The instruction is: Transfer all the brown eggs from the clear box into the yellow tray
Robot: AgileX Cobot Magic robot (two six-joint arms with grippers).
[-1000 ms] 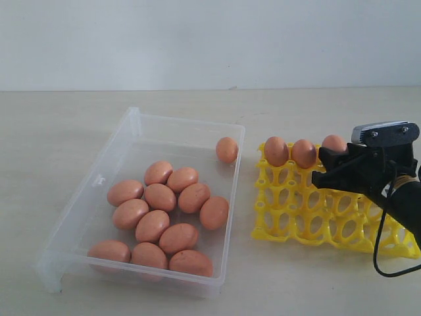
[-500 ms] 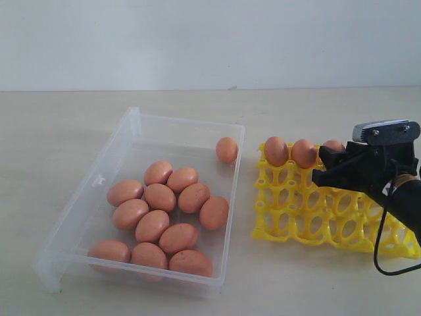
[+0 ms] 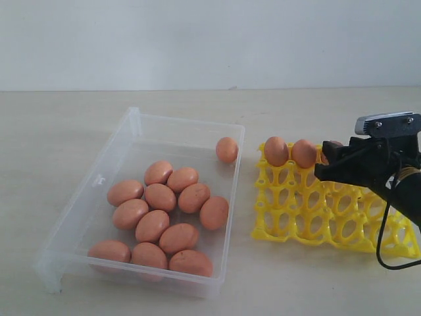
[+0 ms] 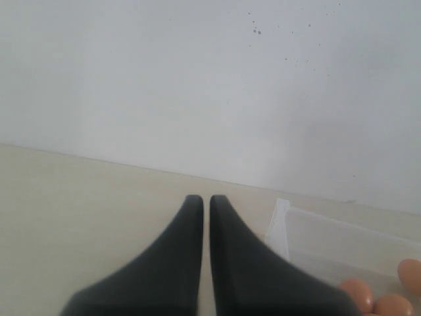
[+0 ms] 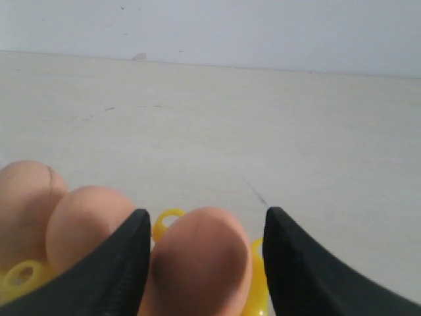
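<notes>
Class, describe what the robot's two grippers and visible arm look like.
Left gripper: matte black fingers, broad at the base, tapering to narrow rounded tips. Right gripper: matte black, curved fingers. Its black arm carries a silver-grey plate with screws and a thin black looping cable.

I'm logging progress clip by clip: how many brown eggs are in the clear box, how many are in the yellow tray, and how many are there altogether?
brown eggs in the clear box: 13
brown eggs in the yellow tray: 3, one of them between the jaws of the right gripper
Total: 16 eggs
</notes>
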